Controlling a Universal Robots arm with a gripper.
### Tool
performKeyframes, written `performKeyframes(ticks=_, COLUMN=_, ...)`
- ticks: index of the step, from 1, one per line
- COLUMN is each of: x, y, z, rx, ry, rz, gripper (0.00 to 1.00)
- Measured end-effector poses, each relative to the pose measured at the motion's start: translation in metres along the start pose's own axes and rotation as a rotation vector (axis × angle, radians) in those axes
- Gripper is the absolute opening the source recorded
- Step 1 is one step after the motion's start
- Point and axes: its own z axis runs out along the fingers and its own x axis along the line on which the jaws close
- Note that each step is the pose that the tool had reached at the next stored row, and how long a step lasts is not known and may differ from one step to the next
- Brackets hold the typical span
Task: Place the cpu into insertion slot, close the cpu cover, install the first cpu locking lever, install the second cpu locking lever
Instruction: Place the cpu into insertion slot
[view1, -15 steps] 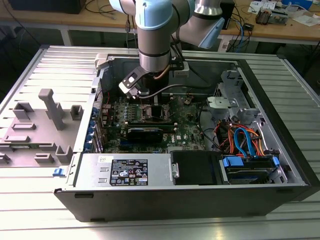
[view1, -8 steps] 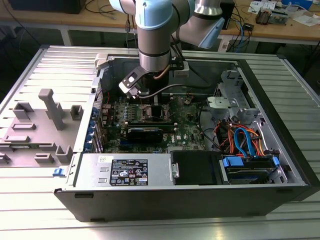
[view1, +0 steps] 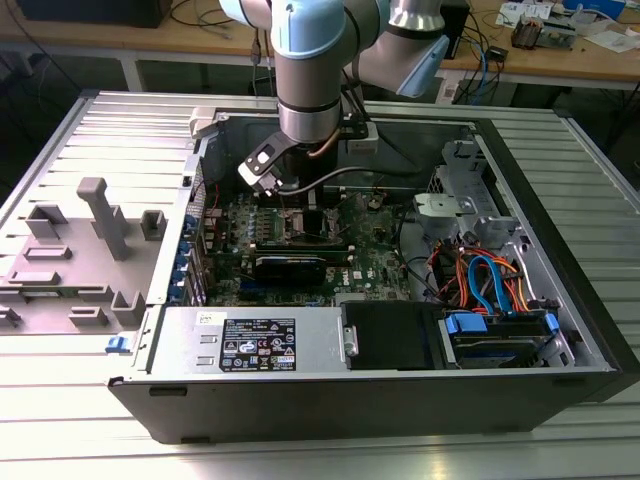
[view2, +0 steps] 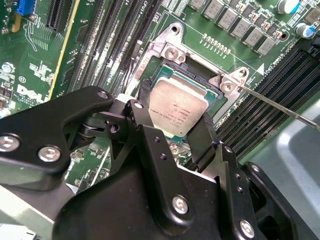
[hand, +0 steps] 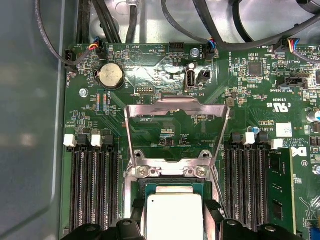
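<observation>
My gripper (view2: 175, 116) reaches down into the open computer case (view1: 560, 330) over the green board. Its two black fingers (view2: 145, 97) press on opposite edges of the cpu (view2: 177, 111), a silver-grey square chip. The cpu lies level in or just above the insertion slot (view2: 198, 80); I cannot tell whether it is seated. In the first wrist view the cpu (hand: 174, 216) shows between the fingertips, and the cpu cover (hand: 176, 105) stands tilted open behind the slot's hinge (hand: 167, 172). A thin wire locking lever (view2: 280, 106) sticks out from the slot's corner.
Long black memory slots (hand: 92, 190) flank the socket on both sides. A silver power supply (view1: 250, 345) and a drive cage with orange and blue cables (view1: 485, 280) fill the case's near side. A grey fixture tray (view1: 80, 250) lies on the exterior view's left.
</observation>
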Motion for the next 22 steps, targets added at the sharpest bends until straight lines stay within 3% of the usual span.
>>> performKeyframes(ticks=15, x=0.0005, y=0.0003, z=0.0047, rx=-0.0003, ry=0.0001, rz=0.000, gripper=0.55)
performKeyframes(ticks=16, x=0.0010, y=0.0005, z=0.0055, rx=-0.0016, ry=0.0032, rz=0.001, gripper=0.55)
performKeyframes(ticks=17, x=0.0008, y=0.0004, z=0.0050, rx=-0.0005, ry=0.0013, rz=0.001, gripper=0.62)
performKeyframes(ticks=22, x=0.0005, y=0.0003, z=0.0047, rx=0.0000, ry=0.0005, rz=0.000, gripper=0.62)
